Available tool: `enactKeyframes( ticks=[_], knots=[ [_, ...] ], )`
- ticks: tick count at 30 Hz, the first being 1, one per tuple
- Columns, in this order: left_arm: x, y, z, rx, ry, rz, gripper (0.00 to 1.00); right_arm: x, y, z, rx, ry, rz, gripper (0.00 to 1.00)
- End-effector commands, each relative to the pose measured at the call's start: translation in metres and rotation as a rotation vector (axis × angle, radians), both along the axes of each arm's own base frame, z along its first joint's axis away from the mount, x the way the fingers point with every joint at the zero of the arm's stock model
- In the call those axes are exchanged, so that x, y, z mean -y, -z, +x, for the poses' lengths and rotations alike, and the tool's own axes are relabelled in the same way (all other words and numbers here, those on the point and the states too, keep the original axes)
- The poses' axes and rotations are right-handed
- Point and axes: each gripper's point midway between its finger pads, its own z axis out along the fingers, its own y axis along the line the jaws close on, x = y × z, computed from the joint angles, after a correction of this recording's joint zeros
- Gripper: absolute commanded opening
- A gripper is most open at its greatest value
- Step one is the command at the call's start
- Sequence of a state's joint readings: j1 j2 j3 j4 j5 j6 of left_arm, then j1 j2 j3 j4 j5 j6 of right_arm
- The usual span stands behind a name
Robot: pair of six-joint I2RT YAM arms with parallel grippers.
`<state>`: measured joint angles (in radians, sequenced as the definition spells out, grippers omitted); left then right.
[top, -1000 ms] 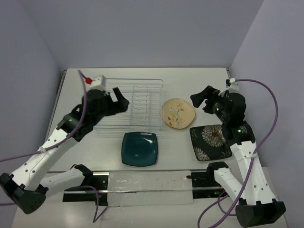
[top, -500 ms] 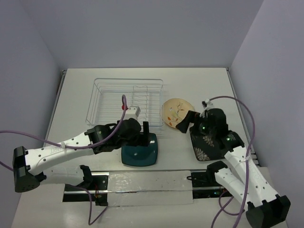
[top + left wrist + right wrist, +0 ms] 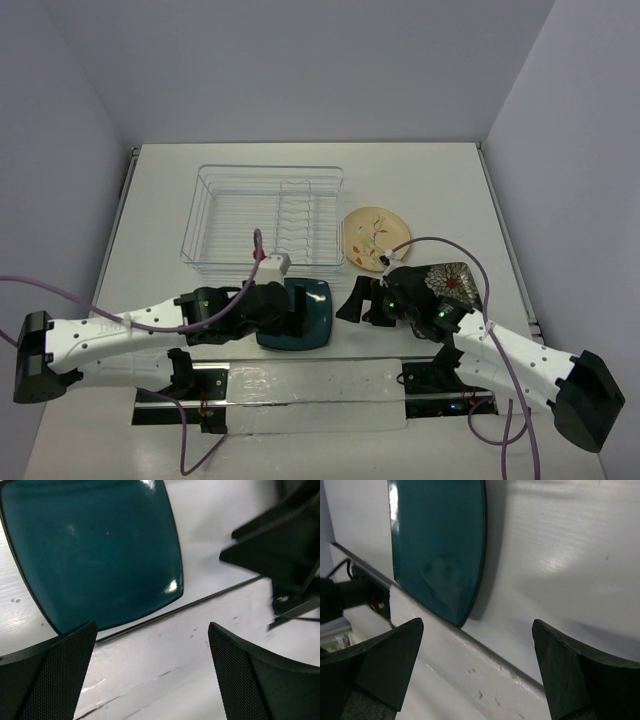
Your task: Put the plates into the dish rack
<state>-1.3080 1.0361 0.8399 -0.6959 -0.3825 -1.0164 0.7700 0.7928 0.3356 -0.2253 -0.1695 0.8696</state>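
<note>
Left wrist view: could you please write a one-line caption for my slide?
Open left gripper poised at the edge of a glossy teal rounded-square plate lying flat on the white table.

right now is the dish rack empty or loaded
Empty: the dish rack shows only bare wire and upright prongs, with no plate inside.

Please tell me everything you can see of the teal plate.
The teal plate is a rounded square with a glossy glaze, probably ceramic, a thin dark rim and bright reflections. It lies flat on the white table near the front edge, in front of the dish rack and outside it. The open left gripper hovers over it, and the open right gripper is beside its right edge. No contact shows.
</note>
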Motion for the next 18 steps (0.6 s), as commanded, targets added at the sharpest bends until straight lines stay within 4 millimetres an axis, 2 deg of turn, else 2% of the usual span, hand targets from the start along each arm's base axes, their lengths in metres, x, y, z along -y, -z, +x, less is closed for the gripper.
enactKeyframes(
  ticks=[1, 3, 8, 10, 17, 18],
  knots=[
    [0.017, -0.008, -0.001, 0.073, 0.003, 0.043, 0.99, -0.019, -0.011, 0.013, 0.037, 0.035, 0.130, 0.95],
    [0.021, -0.009, -0.004, 0.075, 0.010, 0.043, 0.99, -0.031, -0.013, 0.009, 0.023, 0.007, 0.190, 0.95],
    [0.021, -0.008, -0.009, 0.055, 0.008, 0.002, 0.99, -0.043, 0.013, -0.002, -0.035, -0.033, 0.189, 0.87],
    [0.018, -0.009, -0.009, 0.051, -0.004, -0.014, 0.99, -0.050, 0.010, -0.004, -0.034, -0.052, 0.211, 0.85],
    [-0.004, -0.013, -0.006, 0.037, -0.121, -0.093, 0.99, -0.073, 0.039, -0.018, -0.140, -0.094, 0.219, 0.77],
    [-0.007, -0.012, -0.005, 0.026, -0.154, -0.101, 0.99, -0.077, 0.036, -0.017, -0.144, -0.087, 0.247, 0.76]
  ],
)
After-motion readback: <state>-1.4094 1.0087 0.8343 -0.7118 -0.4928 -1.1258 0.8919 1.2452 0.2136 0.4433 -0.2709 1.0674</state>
